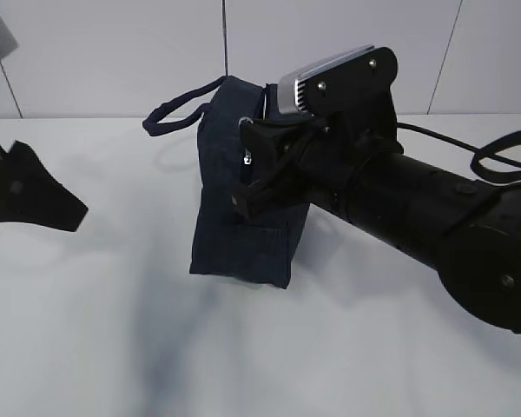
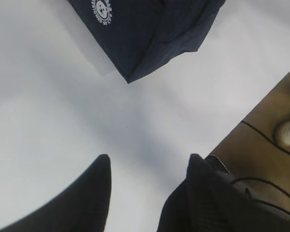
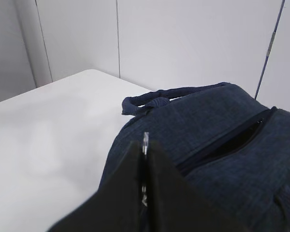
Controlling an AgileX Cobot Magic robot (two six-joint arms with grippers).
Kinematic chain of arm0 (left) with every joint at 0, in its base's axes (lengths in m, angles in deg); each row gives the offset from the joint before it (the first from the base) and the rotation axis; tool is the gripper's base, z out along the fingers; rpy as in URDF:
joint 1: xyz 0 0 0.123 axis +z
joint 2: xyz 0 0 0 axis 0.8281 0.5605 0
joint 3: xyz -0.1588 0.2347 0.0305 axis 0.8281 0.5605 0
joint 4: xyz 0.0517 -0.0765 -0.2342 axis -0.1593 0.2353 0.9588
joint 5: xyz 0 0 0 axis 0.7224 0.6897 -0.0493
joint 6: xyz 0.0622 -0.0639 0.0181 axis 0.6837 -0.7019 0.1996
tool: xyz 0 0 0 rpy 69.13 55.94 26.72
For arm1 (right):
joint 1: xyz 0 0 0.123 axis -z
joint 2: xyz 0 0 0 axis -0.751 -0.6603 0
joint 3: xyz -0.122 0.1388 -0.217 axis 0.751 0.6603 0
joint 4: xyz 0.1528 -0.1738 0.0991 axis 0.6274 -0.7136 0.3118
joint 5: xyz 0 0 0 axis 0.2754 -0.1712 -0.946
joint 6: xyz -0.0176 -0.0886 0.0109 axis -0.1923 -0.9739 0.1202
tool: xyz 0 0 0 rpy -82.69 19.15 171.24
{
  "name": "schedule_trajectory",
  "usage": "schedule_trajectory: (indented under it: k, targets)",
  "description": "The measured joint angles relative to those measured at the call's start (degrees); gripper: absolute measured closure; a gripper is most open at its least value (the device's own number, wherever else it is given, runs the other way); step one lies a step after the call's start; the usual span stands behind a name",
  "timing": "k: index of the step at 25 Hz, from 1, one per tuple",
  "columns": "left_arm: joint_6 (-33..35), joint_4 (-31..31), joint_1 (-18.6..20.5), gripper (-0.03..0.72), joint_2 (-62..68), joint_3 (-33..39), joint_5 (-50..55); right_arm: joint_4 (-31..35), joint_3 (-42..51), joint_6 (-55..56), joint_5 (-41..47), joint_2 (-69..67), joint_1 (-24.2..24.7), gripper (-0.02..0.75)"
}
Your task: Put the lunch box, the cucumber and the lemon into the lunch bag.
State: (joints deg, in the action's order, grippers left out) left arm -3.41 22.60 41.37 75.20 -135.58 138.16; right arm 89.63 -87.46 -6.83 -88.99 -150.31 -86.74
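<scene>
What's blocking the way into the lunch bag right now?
The lunch bag has its top zipper mostly shut, with only a narrow slit showing. The right gripper has its jaws shut on the zipper's metal pull. No lunch box, cucumber or lemon is in view.

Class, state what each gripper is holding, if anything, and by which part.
The right gripper is shut on the lunch bag's metal zipper pull. The left gripper is open and holds nothing.
</scene>
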Motion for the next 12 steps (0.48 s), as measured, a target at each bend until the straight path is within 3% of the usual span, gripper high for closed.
schedule_trajectory:
  k: [12]
  targets:
    - [0.43,-1.91,-10.5,0.339,12.56,0.0,-16.01,1.25,-0.8,0.0,0.77,0.0,0.0,0.738]
